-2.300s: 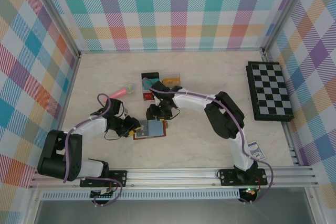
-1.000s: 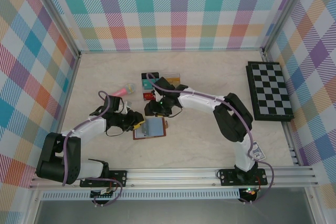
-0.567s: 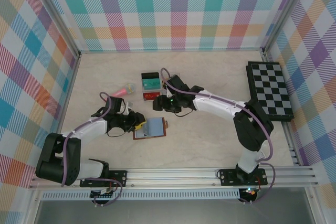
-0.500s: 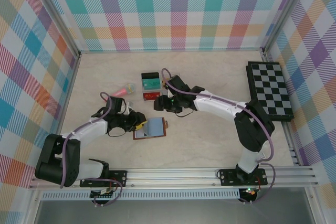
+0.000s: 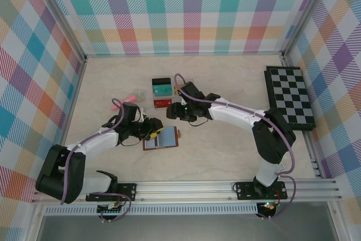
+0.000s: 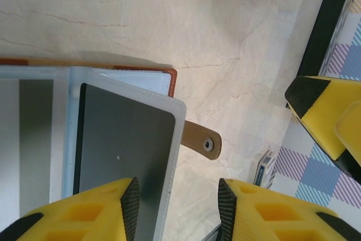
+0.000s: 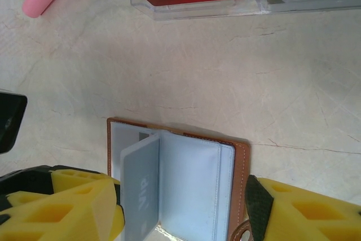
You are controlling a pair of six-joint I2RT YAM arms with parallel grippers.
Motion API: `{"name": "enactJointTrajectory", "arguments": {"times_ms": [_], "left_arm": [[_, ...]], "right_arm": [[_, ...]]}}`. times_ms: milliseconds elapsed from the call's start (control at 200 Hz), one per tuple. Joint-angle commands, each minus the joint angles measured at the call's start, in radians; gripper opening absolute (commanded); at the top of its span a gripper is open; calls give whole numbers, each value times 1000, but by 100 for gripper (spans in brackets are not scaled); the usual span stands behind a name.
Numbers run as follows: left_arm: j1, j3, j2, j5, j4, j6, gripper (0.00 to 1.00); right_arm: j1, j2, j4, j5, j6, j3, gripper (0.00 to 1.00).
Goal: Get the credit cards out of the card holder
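Card holder point(image 5: 161, 139) lies open on the desk point(image 5: 225, 156); left fingers point(image 6: 90, 213) spread astride a page edge point(image 6: 176, 134), probably to pinch out its grey card point(image 6: 121, 139); right fingers point(image 7: 62, 204) hover open above.

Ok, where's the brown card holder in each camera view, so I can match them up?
Top external: the card holder lies open, left of centre in the lower half.
Left wrist: the card holder takes up the left side, one pocket page lifted.
Right wrist: the card holder sits at lower middle, open, pale pages up.
Shared landmark: its brown snap tab, sticking out of one edge.
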Motion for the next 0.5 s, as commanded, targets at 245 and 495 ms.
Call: {"name": "enactJointTrajectory", "arguments": {"times_ms": [245, 495], "left_arm": [[-13, 10, 60, 13, 67, -13, 41], [-36, 19, 111, 31, 117, -32, 44]], "right_arm": [[-4, -8, 3, -32, -10, 10, 62], [-3, -3, 2, -37, -14, 13, 62]]}}
